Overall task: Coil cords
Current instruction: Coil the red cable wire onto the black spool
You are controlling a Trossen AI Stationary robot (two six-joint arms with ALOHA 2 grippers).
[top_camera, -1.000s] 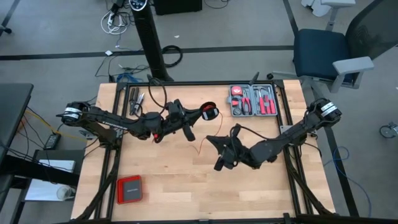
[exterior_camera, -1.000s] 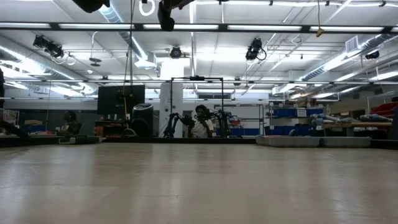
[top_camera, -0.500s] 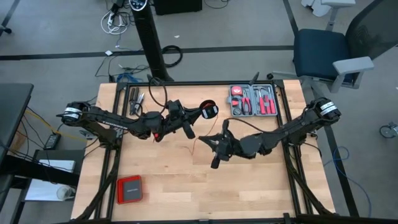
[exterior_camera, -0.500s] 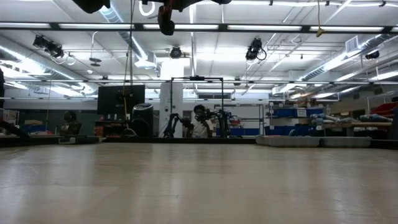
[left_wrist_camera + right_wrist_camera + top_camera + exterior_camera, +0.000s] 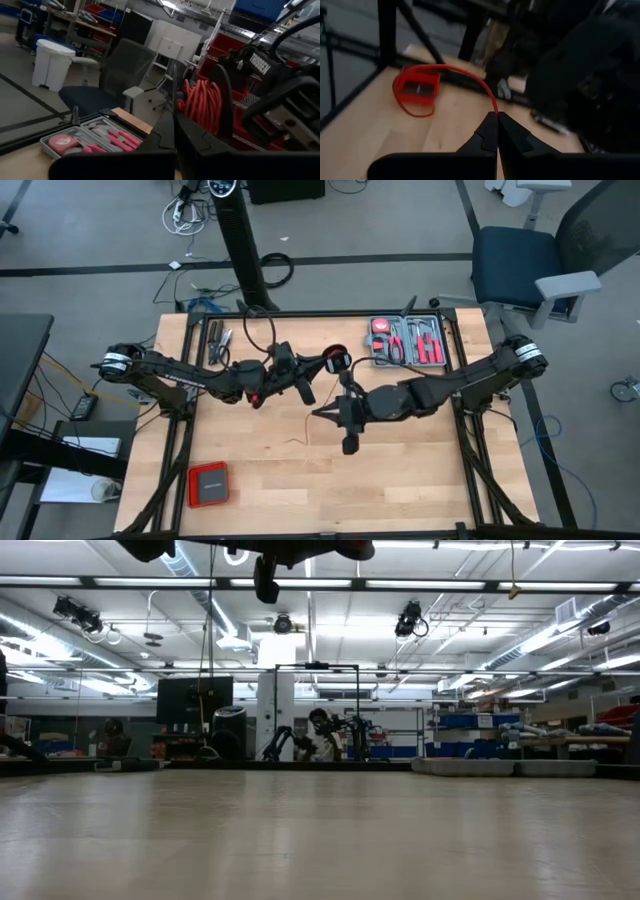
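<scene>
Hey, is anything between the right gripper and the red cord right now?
Nothing visible. The right gripper is shut on the red cord, pinching it at the fingertips. The left gripper is shut beside the coiled part, and the table under the loose tail shows nothing in the way.

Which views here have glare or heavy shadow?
Low view: the ceiling lights glare, and the arms overhead show as silhouettes. High view: even light, soft shadows on the table. Right wrist view: dim, with heavy shadow at right; the red cord still shows, pinched in the dark right tool.
</scene>
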